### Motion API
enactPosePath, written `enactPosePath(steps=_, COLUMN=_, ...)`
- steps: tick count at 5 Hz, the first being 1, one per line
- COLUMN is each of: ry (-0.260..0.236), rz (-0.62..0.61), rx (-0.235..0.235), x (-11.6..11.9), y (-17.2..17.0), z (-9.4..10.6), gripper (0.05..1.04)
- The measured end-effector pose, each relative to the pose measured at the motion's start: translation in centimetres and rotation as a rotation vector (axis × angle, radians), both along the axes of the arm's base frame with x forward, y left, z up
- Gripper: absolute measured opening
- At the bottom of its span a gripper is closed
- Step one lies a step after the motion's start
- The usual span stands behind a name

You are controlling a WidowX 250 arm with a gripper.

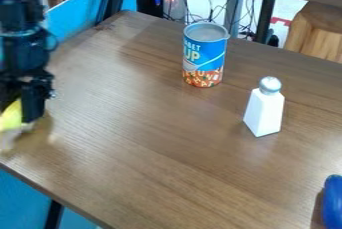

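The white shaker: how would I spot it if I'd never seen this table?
On the brown table, right of the view's middle, the shaker stands nearer the camera than the can. It is white and flat-sided, widening towards its base, under a rounded silvery cap, while the can is a straight, colourful cylinder.

Counter (147, 148): your brown, wood-grained surface
Can (204, 55): upright
Shaker (265, 110): white, upright
Blue object (332, 204): at your view's edge

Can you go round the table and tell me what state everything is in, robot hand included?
Hand: lowered at the left edge, at the yellow thing.
Yellow thing: partly hidden by the hand.
Soup can: upright.
White shaker: upright, silver cap on.
Blue object: partly out of view.
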State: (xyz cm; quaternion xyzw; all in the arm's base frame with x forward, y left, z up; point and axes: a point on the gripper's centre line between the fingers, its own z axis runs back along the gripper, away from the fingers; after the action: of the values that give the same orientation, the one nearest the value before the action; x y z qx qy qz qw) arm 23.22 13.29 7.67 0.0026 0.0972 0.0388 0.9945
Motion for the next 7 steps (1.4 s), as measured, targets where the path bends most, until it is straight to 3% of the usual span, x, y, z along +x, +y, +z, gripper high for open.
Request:
enactPosePath(steps=1, ry=-0.055, rz=-0.212, rx=0.018, x=0.4, y=-4.5, z=3.1, gripper=0.588)
enactPosePath(steps=2, ry=-0.081, rz=-0.371, rx=0.004, x=0.2, y=-8.7, z=5.1, gripper=0.588)
enactPosePath(steps=3, ry=-0.074, rz=-0.536, rx=-0.027, x=-0.6, y=-12.7, z=5.8, gripper=0.588)
enactPosePath(steps=4, ry=-0.023, rz=-0.706, rx=-0.097, x=-1.6, y=-15.0, z=5.6, gripper=0.588)
enactPosePath(steps=6, ry=0.090, rz=-0.914, rx=-0.086, x=-2.5, y=-20.0, z=2.9, gripper=0.588)
enactPosePath(steps=7, ry=0.102, rz=-0.945, rx=-0.074, x=-1.8, y=-21.1, z=1.1, gripper=0.588)
